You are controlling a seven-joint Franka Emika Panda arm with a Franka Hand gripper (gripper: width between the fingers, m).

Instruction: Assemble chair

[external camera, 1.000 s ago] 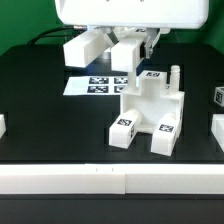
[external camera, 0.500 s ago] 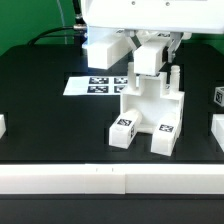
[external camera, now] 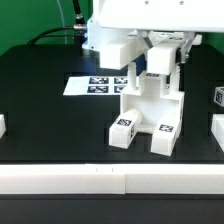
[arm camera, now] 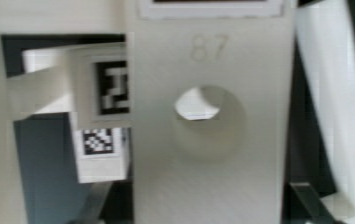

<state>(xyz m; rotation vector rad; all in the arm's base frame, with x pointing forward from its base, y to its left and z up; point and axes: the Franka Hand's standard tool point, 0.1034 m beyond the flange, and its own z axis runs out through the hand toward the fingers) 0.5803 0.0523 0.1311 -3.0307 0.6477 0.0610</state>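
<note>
- White matte plastic chair assembly (external camera: 150, 110), a tagged block with raised frame, stands on the black table (external camera: 40, 115) just beside the marker board (external camera: 98, 85).
- The gripper (external camera: 160, 50) pinches a thick white square leg (external camera: 160, 63) level over the assembly, apparently aligning it for insertion.
- In the wrist view, the leg's holed face (arm camera: 200, 150) fills the middle of the frame.

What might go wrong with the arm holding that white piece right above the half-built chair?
The gripper holds the white piece close over the chair frame. If it comes down off-line, it may jam or knock the frame. Nothing visible pins the frame, so a push could slide it toward the marker board.
</note>
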